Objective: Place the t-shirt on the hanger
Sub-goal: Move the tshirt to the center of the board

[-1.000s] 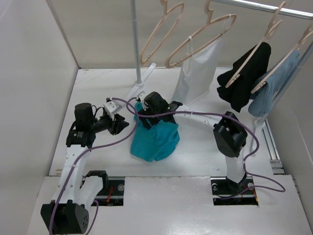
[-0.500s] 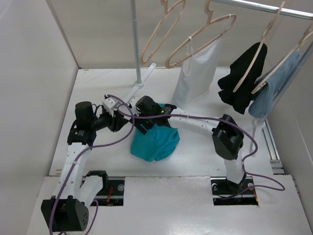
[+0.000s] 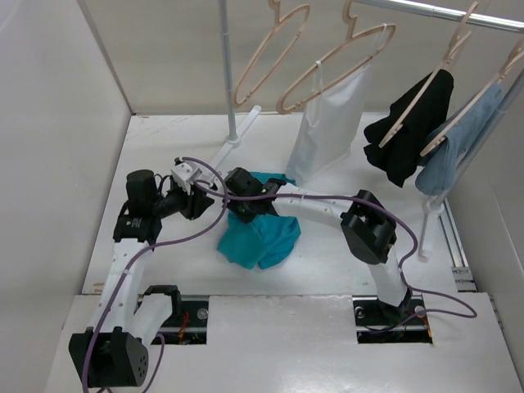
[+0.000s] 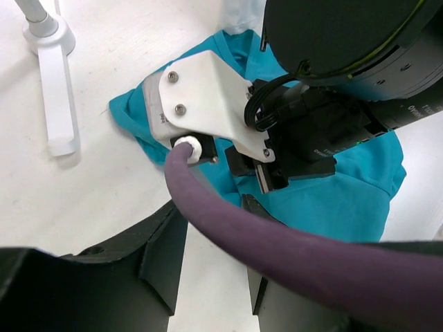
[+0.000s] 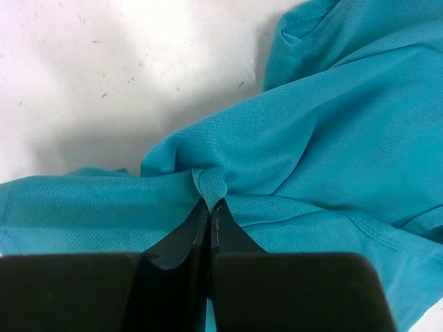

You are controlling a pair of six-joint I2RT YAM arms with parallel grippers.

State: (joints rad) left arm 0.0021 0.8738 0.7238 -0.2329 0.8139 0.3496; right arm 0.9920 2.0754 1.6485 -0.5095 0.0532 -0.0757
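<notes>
The teal t-shirt point(image 3: 262, 239) lies crumpled on the white table, between the two arms. My right gripper point(image 3: 242, 206) reaches down onto its back left part, and the right wrist view shows the gripper point(image 5: 210, 204) shut on a small raised fold of the t-shirt point(image 5: 311, 138). Just left of it, my left gripper point(image 3: 197, 202) hovers high. In the left wrist view that gripper point(image 4: 214, 259) is open, with only bare table between its fingers and a purple cable across the front. The bare wooden hanger point(image 3: 266, 57) hangs from the rail at the back.
A white top point(image 3: 327, 123) hangs on the neighbouring hanger; a black garment point(image 3: 409, 135) and a pale blue garment point(image 3: 454, 155) hang at the right. The rail's steel pole point(image 3: 229, 82) and its white foot point(image 4: 55, 83) stand behind the left gripper. Walls enclose the table.
My right gripper has moved left and lower onto the t-shirt and shut on a fold of it. The cloth now spreads out behind it. The left arm has barely moved.
</notes>
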